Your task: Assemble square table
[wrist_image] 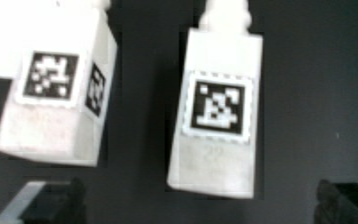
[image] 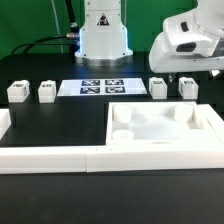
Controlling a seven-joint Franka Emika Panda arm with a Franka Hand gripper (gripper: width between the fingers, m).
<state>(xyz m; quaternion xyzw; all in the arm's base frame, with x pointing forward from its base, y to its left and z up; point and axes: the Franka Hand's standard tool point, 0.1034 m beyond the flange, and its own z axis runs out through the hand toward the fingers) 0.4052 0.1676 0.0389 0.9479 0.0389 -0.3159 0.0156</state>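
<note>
Gripper [wrist_image: 202, 203] hangs wide open, empty, above one leg block [wrist_image: 220, 110].

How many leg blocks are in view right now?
4. Exterior view: leftmost leg block and second leg block lie left of the marker board; third leg block and rightmost leg block lie right of it, beneath the open fingers. None seems hidden.

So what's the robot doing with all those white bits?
The robot's tool hangs open, holding nothing, above one small white tagged plastic leg block, with a second leg block beside it. Two more leg blocks sit on the exterior view's left. The large white plastic square slab lies flat on the black table, with no legs fitted yet.
</note>
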